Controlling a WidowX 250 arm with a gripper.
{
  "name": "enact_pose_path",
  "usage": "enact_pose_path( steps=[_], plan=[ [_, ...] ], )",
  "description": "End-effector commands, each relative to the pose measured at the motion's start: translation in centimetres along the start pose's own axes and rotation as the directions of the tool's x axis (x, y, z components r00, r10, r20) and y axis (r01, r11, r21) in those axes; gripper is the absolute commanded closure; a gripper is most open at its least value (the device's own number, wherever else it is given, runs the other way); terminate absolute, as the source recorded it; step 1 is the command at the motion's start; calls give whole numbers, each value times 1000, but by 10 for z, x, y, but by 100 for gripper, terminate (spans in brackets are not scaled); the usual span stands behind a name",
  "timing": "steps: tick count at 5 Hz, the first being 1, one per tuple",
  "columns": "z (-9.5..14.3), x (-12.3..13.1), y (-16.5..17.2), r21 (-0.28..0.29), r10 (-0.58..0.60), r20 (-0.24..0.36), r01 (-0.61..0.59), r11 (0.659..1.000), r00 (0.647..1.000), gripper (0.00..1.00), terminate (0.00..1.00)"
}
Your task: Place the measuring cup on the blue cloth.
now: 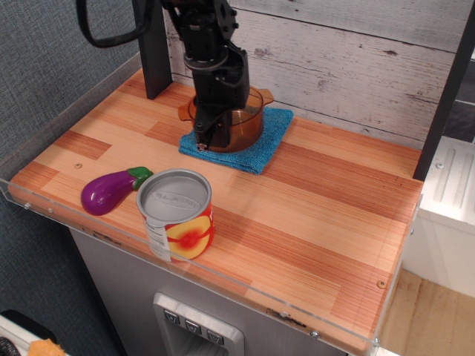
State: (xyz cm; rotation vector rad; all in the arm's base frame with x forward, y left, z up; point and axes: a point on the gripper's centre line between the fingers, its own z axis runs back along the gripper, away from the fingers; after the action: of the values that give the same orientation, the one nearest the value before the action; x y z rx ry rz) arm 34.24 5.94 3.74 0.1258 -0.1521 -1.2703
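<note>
The translucent orange measuring cup (241, 126) stands over the teal-blue cloth (256, 152) near the back wall, its tab handle pointing right. My black gripper (212, 136) comes down from above and is shut on the cup's near-left rim. Whether the cup's base rests on the cloth or hangs just above it I cannot tell. The arm hides the cup's left side and part of the cloth.
A tin can (177, 213) with a silver top and yellow-red label stands near the front edge. A purple toy eggplant (110, 190) lies to its left. A clear plastic rim (223, 278) lines the wooden tabletop (326, 215). A plank wall stands behind.
</note>
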Motion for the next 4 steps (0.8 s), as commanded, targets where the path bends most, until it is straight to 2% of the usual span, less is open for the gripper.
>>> enact_pose_path(
  steps=[1,2,3,4],
  plan=[
    [21,-4,10,101,53,15,-54,993,998,0,0],
    [39,-9,11,93,93,50,-97,991,994,0,0],
    [59,-13,11,75,137,38,-140,987,990,0,0],
    [77,-19,9,52,195,70,-199,979,978,0,0]
  ],
)
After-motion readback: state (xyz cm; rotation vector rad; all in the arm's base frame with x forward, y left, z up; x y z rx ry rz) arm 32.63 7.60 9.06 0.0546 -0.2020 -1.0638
